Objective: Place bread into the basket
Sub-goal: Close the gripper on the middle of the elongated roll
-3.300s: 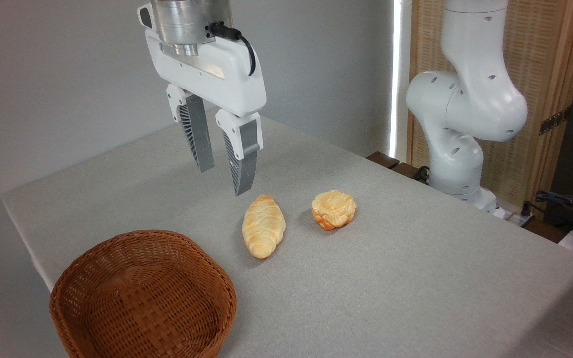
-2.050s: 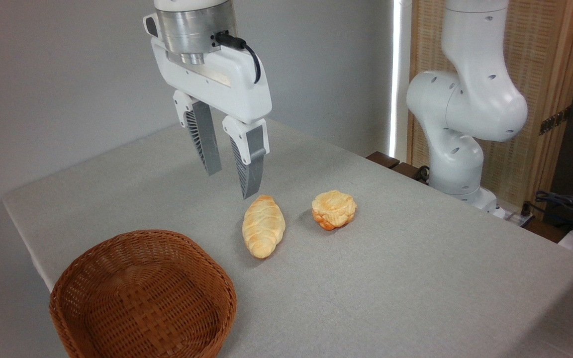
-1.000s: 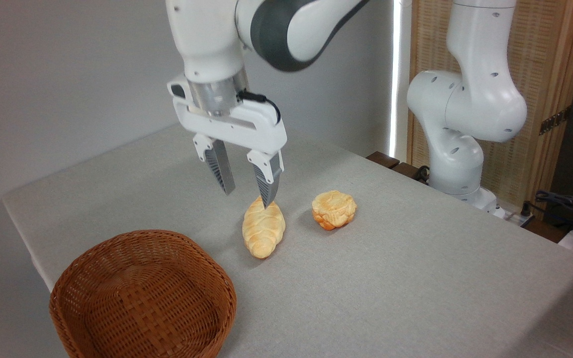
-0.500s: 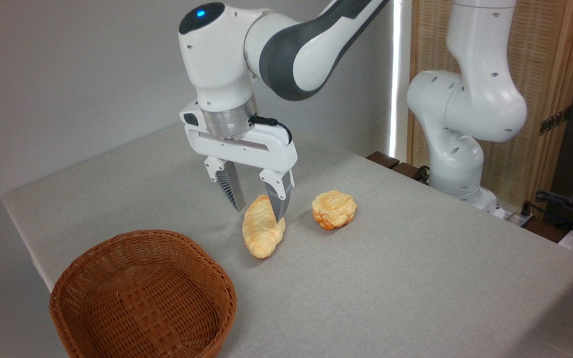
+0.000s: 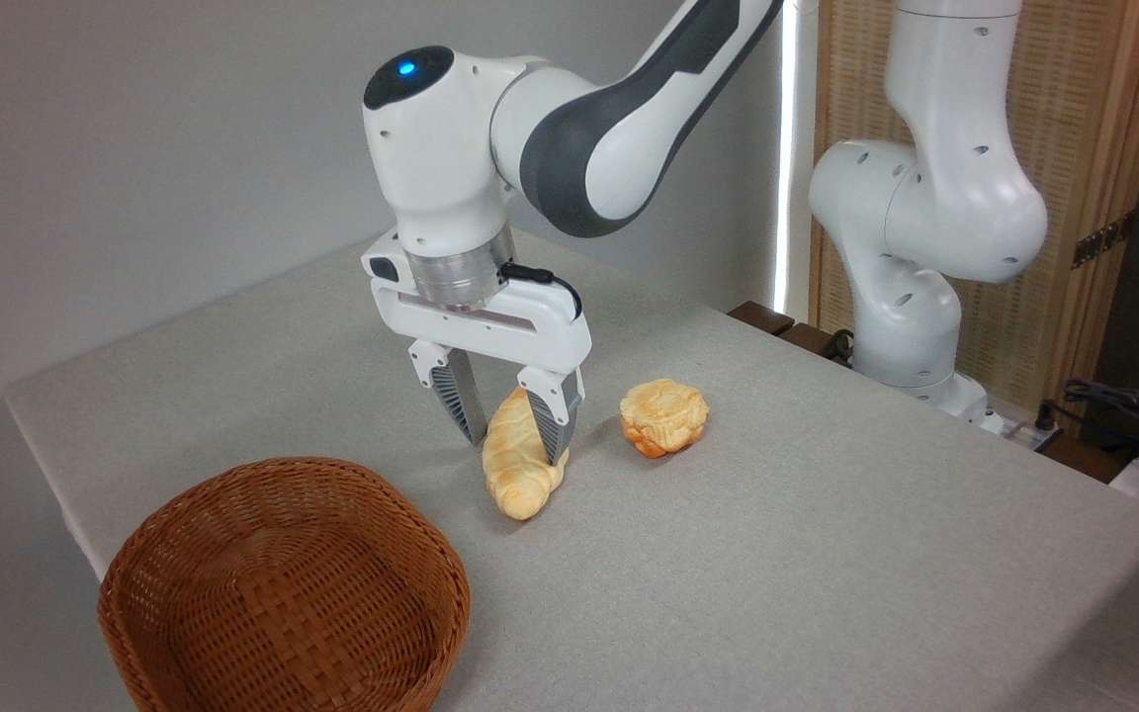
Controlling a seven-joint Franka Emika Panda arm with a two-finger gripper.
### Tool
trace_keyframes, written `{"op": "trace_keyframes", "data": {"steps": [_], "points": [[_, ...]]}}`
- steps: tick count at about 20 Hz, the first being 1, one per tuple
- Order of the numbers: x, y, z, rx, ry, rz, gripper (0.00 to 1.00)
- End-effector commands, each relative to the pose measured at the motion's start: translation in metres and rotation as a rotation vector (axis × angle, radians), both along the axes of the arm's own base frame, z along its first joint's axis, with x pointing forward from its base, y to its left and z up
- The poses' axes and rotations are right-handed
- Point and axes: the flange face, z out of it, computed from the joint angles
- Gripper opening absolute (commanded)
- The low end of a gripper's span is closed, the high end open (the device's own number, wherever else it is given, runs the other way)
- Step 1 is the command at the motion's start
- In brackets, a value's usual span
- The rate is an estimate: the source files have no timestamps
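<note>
The bread (image 5: 518,477), a pale golden braided loaf, lies on the grey table (image 5: 827,564) near its middle. My gripper (image 5: 513,450) is down over the loaf's far half, open, with one finger (image 5: 459,400) on its left side and the other finger (image 5: 552,420) on its right side, hiding part of it. I cannot tell whether the pads touch the crust. The basket (image 5: 431,623), round reddish-brown wicker with nothing in it, stands at the front left corner, a short way from the loaf.
A small round orange-brown bun (image 5: 663,416) sits just right of the gripper. The arm's white base (image 5: 911,326) rises at the table's far right edge. Cables (image 5: 1123,405) lie beyond it. A grey wall runs behind the table.
The gripper came down and back from high above the table until its open fingers straddle the loaf. Bread, bun and basket have stayed in place.
</note>
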Motion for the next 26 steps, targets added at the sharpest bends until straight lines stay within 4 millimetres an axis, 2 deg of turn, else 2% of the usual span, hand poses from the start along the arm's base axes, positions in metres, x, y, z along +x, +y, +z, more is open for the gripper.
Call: {"op": "trace_keyframes", "data": {"steps": [1, 3, 4, 5, 6, 7, 10, 15, 19, 26], "points": [[-0.0013, -0.0041, -0.0099, -0.009, -0.008, 0.015, 1.00], [-0.0025, -0.0038, -0.0120, -0.008, -0.004, 0.012, 0.94], [-0.0024, -0.0038, -0.0127, -0.008, -0.003, 0.012, 0.85], [-0.0023, -0.0035, -0.0128, -0.004, -0.004, 0.004, 0.69], [-0.0019, -0.0036, -0.0121, -0.005, -0.006, 0.000, 0.60], [-0.0016, -0.0037, -0.0114, -0.006, -0.008, -0.006, 0.48], [-0.0017, -0.0045, -0.0114, -0.007, -0.009, -0.026, 0.35], [-0.0014, -0.0038, -0.0108, -0.008, -0.009, -0.025, 0.33], [-0.0015, -0.0047, -0.0104, -0.011, -0.006, -0.077, 0.26], [-0.0037, -0.0029, -0.0153, -0.012, 0.023, -0.116, 0.24]]}}
